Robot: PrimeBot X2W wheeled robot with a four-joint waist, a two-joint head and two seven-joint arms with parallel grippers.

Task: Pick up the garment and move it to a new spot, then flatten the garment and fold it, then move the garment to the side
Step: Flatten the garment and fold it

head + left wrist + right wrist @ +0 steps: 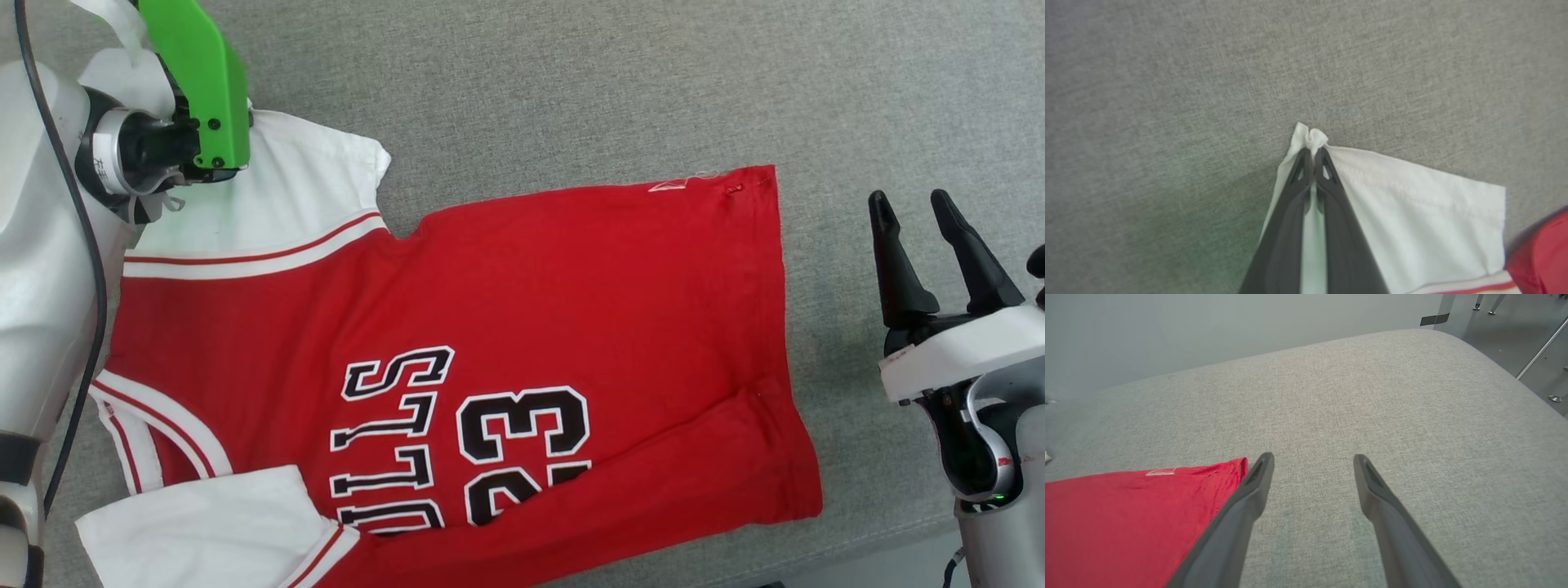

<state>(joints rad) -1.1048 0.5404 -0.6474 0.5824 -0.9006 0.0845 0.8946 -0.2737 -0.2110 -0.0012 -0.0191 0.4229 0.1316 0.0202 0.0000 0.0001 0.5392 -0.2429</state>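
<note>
1. Head view: The garment [506,327] lies spread on the grey pad [571,82]. Its front is up and the black numerals show. The hem is toward my right and the collar toward my left. Its far white sleeve [277,188] runs under the green bracket [204,82] on my left wrist, which hides the fingers there. My right gripper [909,200] sits off the hem edge, apart from the cloth, with its fingers spread and nothing between them.
2. Left wrist view: My left gripper [1312,157] is clenched on the sleeve's corner, and a small white tuft pokes past the tips. The corner may be raised a little off the pad, but that is hard to tell from this angle. The red body shows at lower right.
3. Right wrist view: The right fingers are wide apart over bare pad. The garment's red hem corner lies just beside one finger.
</note>
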